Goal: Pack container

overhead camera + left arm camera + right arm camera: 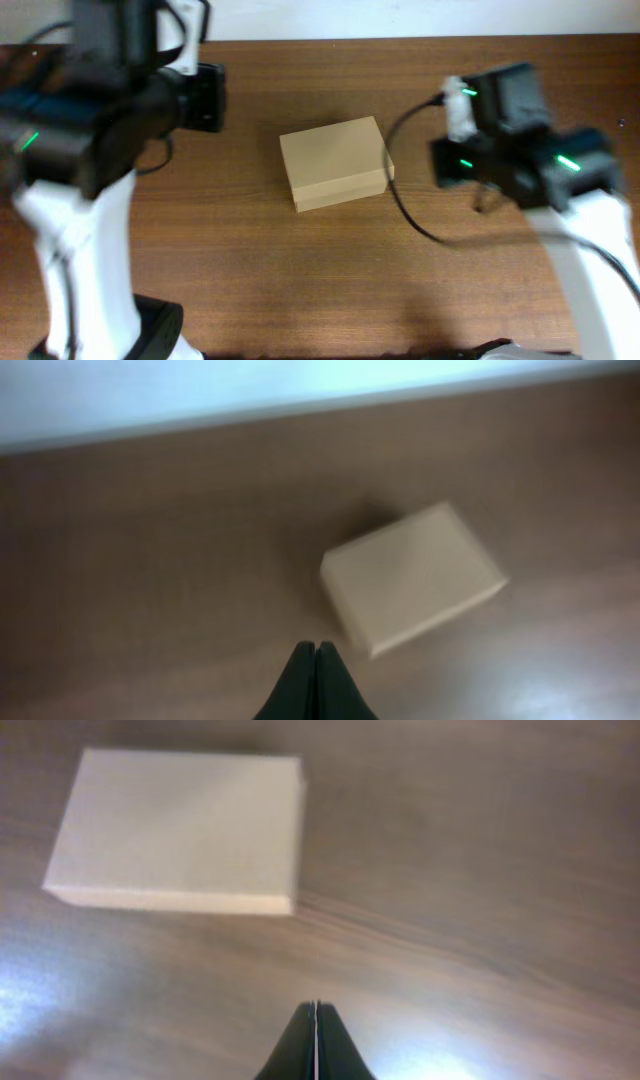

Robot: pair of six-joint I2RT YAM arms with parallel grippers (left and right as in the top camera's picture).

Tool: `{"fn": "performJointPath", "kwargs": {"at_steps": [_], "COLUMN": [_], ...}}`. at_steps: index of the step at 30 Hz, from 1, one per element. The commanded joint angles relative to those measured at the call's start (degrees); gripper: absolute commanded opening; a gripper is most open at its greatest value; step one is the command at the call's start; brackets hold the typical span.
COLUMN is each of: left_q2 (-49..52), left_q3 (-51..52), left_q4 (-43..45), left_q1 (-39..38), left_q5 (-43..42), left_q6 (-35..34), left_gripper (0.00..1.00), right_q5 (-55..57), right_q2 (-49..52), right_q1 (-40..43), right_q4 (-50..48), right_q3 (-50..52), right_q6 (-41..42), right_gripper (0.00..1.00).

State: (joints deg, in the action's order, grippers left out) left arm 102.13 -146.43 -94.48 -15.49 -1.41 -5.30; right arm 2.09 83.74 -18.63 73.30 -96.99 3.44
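Note:
The container (334,161) is a small plain tan cardboard box with its lid shut, lying on the wooden table near the middle. It also shows in the left wrist view (412,577) and in the right wrist view (178,828). My left gripper (315,648) is shut and empty, held above the table to the left of the box. My right gripper (316,1007) is shut and empty, held above the table to the right of the box. In the overhead view both sets of fingers are hidden under the arm bodies.
The dark wooden table (250,270) spreads around the box. A white wall (200,390) runs along the table's far edge. A black cable (405,215) loops from the right gripper through the air back to the right arm, passing over the box's right side.

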Motion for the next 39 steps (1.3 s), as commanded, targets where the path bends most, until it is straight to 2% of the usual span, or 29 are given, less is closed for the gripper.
{"fn": "performJointPath", "kwargs": {"at_steps": [1,7,14,21,33,39], "left_q2": [4.04,4.04,4.04,4.04,4.04,3.74], "left_q3": [14.56,34.75,46.84,53.31,60.22,60.46], "left_q4": [4.85,19.52,28.04,31.54,36.02,37.35], "left_q1": [-1.05,-2.67,-4.72,-7.15,-8.11,-7.98], "left_q5": [0.26,-8.66,-12.0,-12.81,-12.31,-9.49], "left_q6": [1.7,3.67,3.63,3.58,3.37,3.39], "left_gripper": [0.02,0.02,0.02,0.02,0.02,0.02], "right_q5": [-8.48,-9.7,-11.98,-11.8,-11.3,-11.37], "right_q2": [4.94,13.64,17.05,19.54,30.01,28.65], "right_q1": [-0.07,-0.11,-0.11,-0.07,-0.11,0.31], "right_q4": [-6.38,-9.16,-12.22,-13.18,-14.14,-14.45], "right_q3": [6.82,8.13,8.15,8.31,8.33,6.36], "right_q6": [4.33,5.53,5.4,4.76,4.76,4.48], "right_gripper": [0.04,0.04,0.04,0.04,0.04,0.04]}}
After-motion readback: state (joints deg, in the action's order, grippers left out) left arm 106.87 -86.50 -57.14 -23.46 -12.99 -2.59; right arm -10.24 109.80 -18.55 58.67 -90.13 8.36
